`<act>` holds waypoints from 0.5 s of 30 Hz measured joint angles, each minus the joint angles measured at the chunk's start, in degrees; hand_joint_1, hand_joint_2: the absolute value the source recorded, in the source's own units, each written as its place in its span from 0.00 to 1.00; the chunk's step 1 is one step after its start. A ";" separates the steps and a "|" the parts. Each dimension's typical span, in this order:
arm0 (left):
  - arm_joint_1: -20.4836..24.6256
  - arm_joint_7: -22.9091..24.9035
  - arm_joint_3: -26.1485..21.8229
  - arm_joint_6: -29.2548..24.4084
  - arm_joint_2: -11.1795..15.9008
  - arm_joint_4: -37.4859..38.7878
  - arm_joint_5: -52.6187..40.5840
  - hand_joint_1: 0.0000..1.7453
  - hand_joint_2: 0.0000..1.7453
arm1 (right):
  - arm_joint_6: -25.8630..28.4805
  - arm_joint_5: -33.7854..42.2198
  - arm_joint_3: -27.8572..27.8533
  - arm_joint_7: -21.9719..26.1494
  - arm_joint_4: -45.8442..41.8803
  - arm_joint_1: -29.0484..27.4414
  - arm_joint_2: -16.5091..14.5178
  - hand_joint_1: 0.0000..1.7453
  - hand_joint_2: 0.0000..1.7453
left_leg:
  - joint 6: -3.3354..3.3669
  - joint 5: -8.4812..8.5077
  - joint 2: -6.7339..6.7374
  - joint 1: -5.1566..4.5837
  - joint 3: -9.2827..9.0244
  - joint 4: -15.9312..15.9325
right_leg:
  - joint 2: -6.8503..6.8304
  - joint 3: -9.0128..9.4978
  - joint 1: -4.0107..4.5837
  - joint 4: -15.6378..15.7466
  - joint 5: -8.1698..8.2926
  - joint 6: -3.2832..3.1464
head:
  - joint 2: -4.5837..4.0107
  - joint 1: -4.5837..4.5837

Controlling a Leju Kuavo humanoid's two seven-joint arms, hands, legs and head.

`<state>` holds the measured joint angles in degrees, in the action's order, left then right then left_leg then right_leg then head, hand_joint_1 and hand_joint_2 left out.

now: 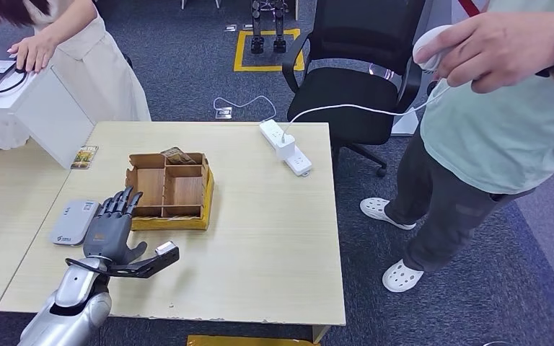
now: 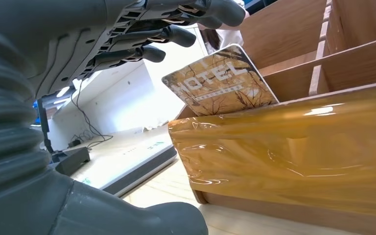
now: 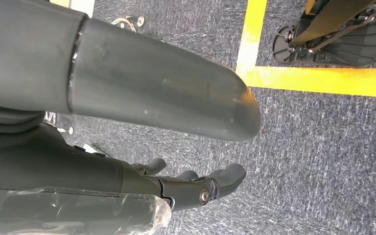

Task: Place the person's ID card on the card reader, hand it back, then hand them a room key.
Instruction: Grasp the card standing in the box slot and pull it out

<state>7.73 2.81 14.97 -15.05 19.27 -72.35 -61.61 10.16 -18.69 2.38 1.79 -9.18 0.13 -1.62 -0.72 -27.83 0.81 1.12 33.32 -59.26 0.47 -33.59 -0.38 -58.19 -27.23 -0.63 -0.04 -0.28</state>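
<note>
Left hand (image 1: 110, 229), fingers apart and holding nothing, is hovering at the near-left corner of the wooden organizer (image 1: 169, 192), whose room key card (image 2: 219, 82) is leaning upright just ahead of its fingertips.

Light wood table (image 1: 274, 238), pale grain, front edge chipped; a second table (image 1: 0, 209) of like finish butts against its left side. On the main table: a wooden divided box (image 1: 169, 189) wrapped in yellow film sits left of centre, a grey-and-white card reader (image 1: 74, 221) lies just left of it at the seam, a white power strip (image 1: 286, 147) with a plug in it lies at the far edge. A small patterned card (image 1: 85, 156) lies at the far left corner beside a white slanted stand (image 1: 40, 108).
</note>
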 joint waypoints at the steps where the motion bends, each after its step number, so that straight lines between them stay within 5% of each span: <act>1: 0.01 -0.07 -0.10 0.02 -0.02 0.09 0.01 0.00 1.00 | 0.00 0.00 -0.01 0.00 0.00 -0.01 0.00 0.00 0.00 | 0.00 0.00 0.00 0.00 0.00 0.00 | 0.00 0.00 0.00 0.00 0.00 0.00 | 0.00 0.00; 7: 0.10 -0.38 -0.45 0.10 -0.08 0.43 0.25 0.05 1.00 | 0.02 0.00 -0.04 0.00 0.00 -0.02 0.00 0.00 0.00 | 0.00 0.00 0.00 0.00 0.00 0.00 | 0.00 0.00 0.00 0.00 0.00 0.00 | 0.00 0.00; 8: 0.11 -0.57 -0.49 0.15 -0.07 0.44 0.44 0.18 1.00 | 0.03 -0.01 -0.07 0.00 0.00 -0.02 0.00 0.00 0.00 | 0.00 0.00 0.00 0.00 0.00 0.00 | 0.00 0.00 0.00 0.00 0.00 0.00 | 0.00 0.00; 11: 0.12 -1.51 -0.58 0.54 -0.01 0.44 1.21 0.82 1.00 | 0.04 -0.14 -0.15 0.00 0.00 -0.05 0.00 0.00 0.00 | 0.00 0.00 0.00 0.00 0.00 0.00 | 0.00 0.00 0.00 0.00 0.00 0.00 | 0.00 0.00; 12: 0.12 -1.82 -0.60 0.68 0.01 0.44 1.45 0.94 1.00 | 0.03 -0.17 -0.19 0.00 0.00 -0.06 0.00 0.00 0.00 | 0.00 0.00 0.00 0.00 0.00 0.00 | 0.00 0.00 0.00 0.00 0.00 0.00 | 0.00 -0.01; 15: 0.12 -2.33 -0.63 1.12 0.03 0.45 2.07 1.00 1.00 | 0.02 -0.19 -0.32 -0.01 0.00 -0.07 0.00 0.00 0.00 | 0.00 0.00 0.00 0.00 0.00 0.00 | 0.00 0.00 0.00 0.00 0.00 0.00 | 0.00 -0.01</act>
<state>7.85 0.48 14.34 -13.93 19.30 -71.90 -59.54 10.19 -18.88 2.06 1.78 -9.18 0.05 -1.62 -0.72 -27.83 0.81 1.12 33.32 -59.26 0.47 -33.59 -0.38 -58.19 -27.23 -0.63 -0.04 -0.29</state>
